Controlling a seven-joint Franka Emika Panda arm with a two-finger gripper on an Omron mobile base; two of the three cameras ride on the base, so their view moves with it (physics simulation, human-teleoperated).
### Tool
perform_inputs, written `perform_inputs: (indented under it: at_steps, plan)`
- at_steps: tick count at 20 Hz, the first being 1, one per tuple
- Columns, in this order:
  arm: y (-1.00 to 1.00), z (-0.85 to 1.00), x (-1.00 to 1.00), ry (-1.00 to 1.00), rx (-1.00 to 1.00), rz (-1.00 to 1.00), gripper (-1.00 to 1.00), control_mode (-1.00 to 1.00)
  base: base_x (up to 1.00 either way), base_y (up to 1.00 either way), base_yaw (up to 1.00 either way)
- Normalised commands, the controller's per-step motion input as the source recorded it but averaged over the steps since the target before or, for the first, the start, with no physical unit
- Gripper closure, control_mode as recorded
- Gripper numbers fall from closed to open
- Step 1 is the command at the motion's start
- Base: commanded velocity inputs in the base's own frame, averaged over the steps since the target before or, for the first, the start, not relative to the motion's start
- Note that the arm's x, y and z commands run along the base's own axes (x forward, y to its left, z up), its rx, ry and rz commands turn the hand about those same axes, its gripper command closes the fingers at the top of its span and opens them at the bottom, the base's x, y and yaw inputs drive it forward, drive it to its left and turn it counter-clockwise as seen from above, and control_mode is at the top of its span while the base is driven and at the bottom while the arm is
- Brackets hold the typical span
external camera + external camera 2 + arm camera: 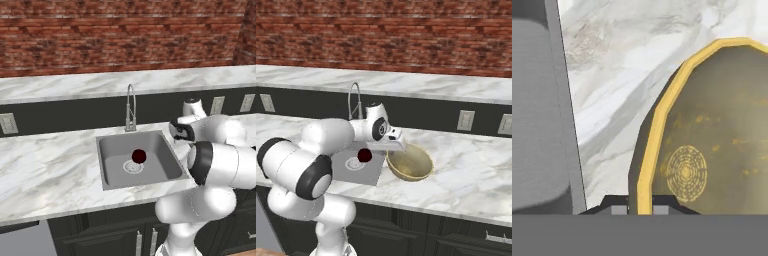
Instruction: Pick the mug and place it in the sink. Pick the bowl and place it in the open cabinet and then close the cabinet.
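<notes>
You see the bowl [712, 150] cut off at the hand view's right edge, its near rim passing between the fingertips [618, 210].

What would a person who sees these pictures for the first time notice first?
First comes the gripper, shut on the rim of the cream bowl, which hangs tilted over the marble counter just right of the sink. Next comes the dark red mug, sitting in the grey sink beside the round drain, below the chrome faucet.
</notes>
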Motion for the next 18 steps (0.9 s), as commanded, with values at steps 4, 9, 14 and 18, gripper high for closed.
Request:
perform_inputs:
  at_steps: [4,9,14,18]
  plan:
    - [0.71,1.0,-0.69,0.0,-0.27,0.3,1.0,-1.0,0.0,0.0,0.0]
    - [0.84,0.91,-0.73,0.03,-0.28,0.41,1.0,-1.0,0.0,0.0,0.0]
    - [0.12,0.26,-0.38,0.13,0.06,0.41,1.0,-1.0,0.0,0.0,0.0]
    - [0.62,0.0,-0.19,0.1,0.0,0.5,1.0,-1.0,0.0,0.0,0.0]
